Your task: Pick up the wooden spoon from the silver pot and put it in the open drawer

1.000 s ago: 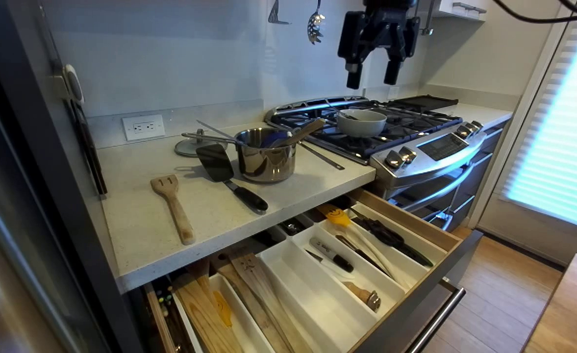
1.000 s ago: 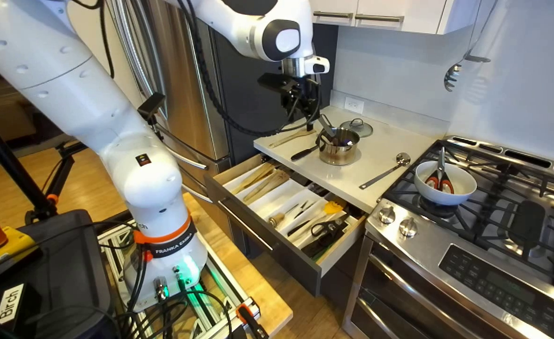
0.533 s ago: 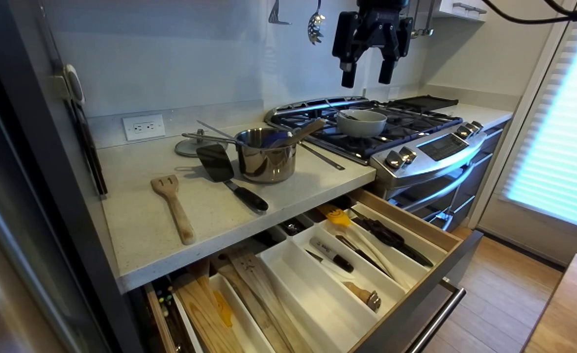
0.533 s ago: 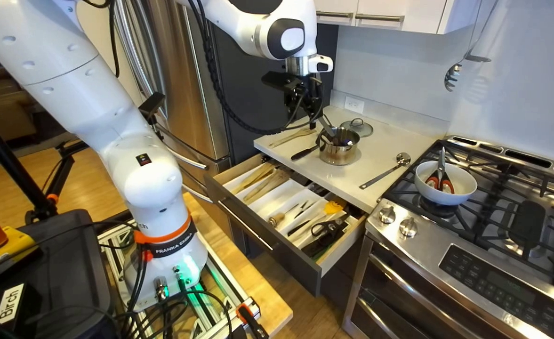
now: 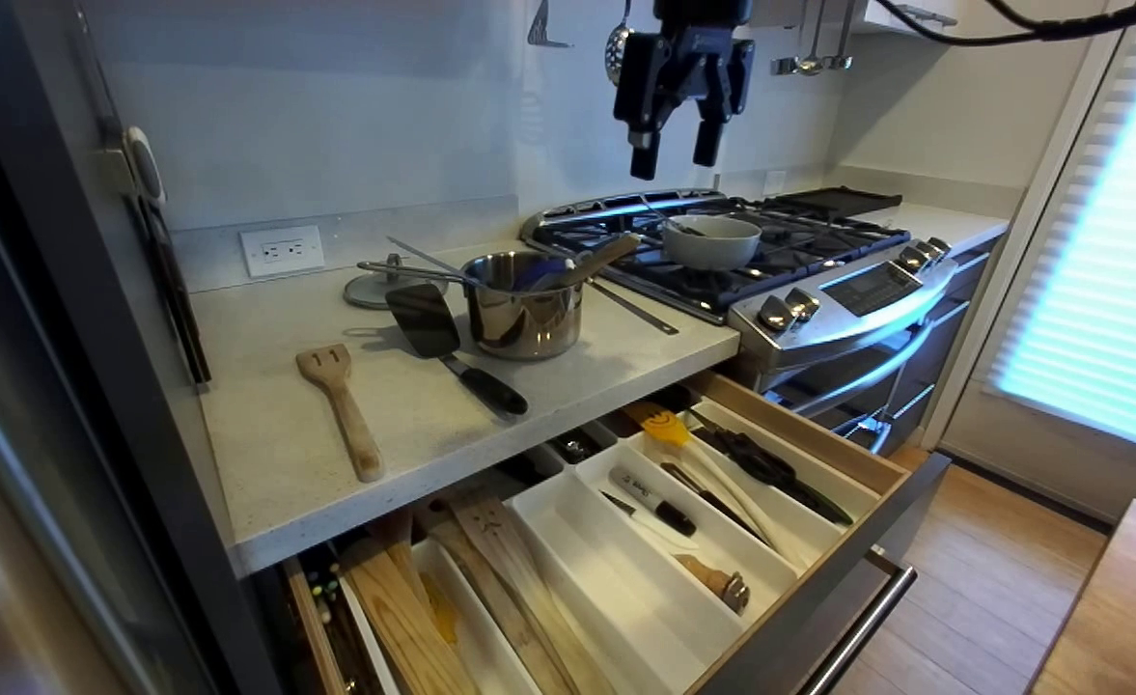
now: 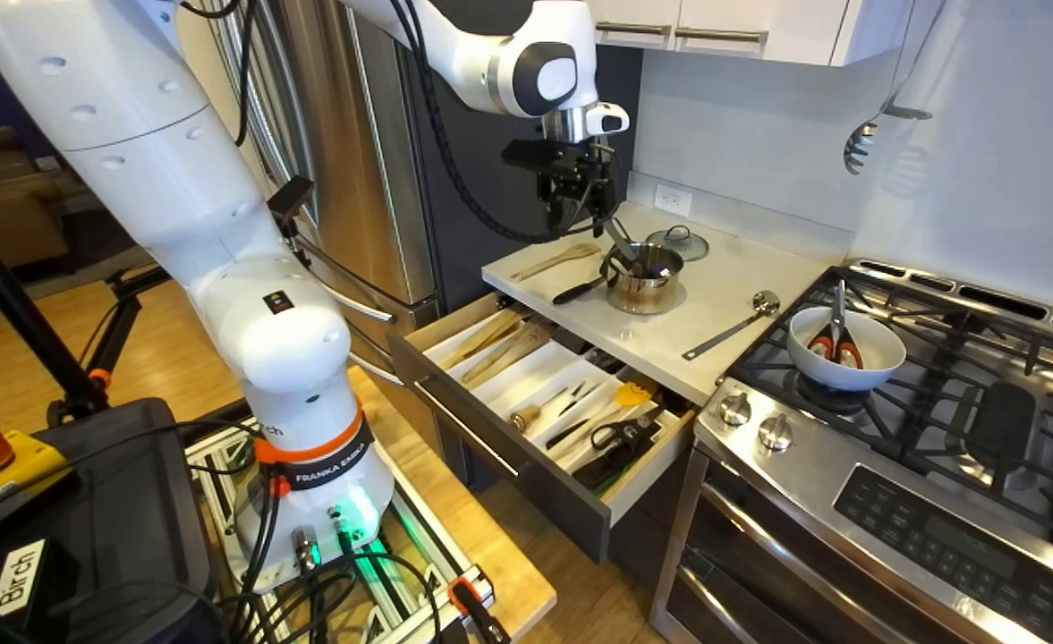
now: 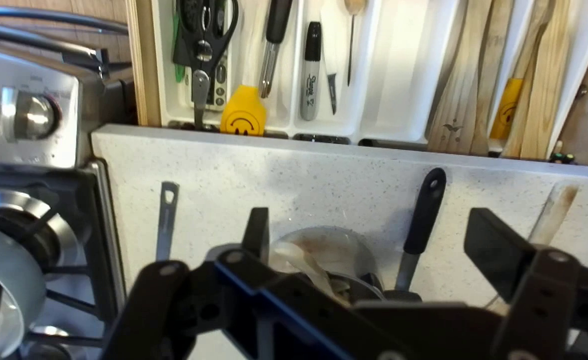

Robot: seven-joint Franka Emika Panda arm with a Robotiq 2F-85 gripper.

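The wooden spoon (image 5: pixel 601 258) leans in the silver pot (image 5: pixel 524 326), its long axis slanting upward, one end jutting over the rim toward the stove (image 6: pixel 808 474); the lower end is hidden inside. My fingers (image 5: pixel 645 156) hang above, well apart from it, tips down, spread wide and released.

The pot stands upright on a pale, speckled surface (image 5: pixel 263 425). Below the front edge the open drawer (image 6: pixel 566 512) juts out, its white tray (image 7: pixel 398 70) holding wooden tools (image 7: pixel 458 110).

Something blue (image 5: pixel 541 272), too hidden for me to name, shares the pot with the spoon, and a thin metal handle (image 5: pixel 423 256) leans out on the opposite side. Just beside the pot is a black spatula (image 5: pixel 442 340); I cannot tell whether the two touch. Behind the pot, near the wall (image 5: pixel 355 116), lies a lid (image 6: pixel 683 245), and between pot and stove I see a ladle (image 6: pixel 726 333). Well apart from the pot, a slotted wooden spatula (image 5: pixel 347 415) lies on the surface. On the stove sits a white bowl (image 6: pixel 881 365) with scissors (image 6: pixel 837 335) in it. Farthest away, metal utensils (image 6: pixel 864 134) hang on the wall.
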